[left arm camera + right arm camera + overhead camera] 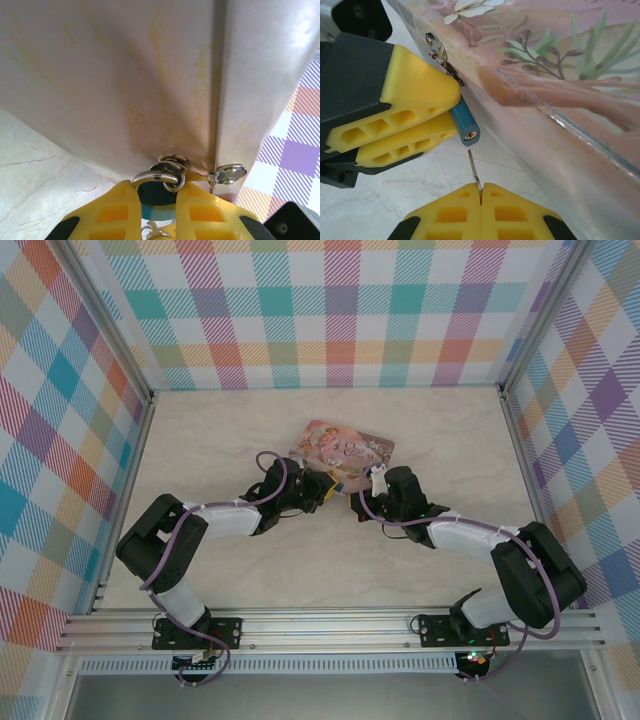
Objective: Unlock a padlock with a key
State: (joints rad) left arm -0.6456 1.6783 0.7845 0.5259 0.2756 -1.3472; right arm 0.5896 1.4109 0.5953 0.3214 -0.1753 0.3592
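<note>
Blue-bodied and hardly longer than its key, the padlock sits clamped in the nearly closed yellow fingers of the left tool, left of centre in the right wrist view. Its keyhole end points down toward the bottom of the frame. From bottom centre, the right tool is pressed fully shut on the head of the key. The thin blade stands up toward the keyhole, its tip just short of it and not touching. The pink illustrated tin lies just beside both on the right, resting on the pale marbled table. In the left wrist view the padlock's metal shackle curves over the fingertips, with the tin's metal hasp showing toward the right.

The step in hand appears to be insertion. The blade looks roughly in line with the lock body, so a slow, straight push along that line should seat it. Any sideways drift risks skidding the tip off the lock's face. The left tool needs to hold the padlock rigid against both the push and the turn that follows. The tin leaves little room to swing on that side.
</note>
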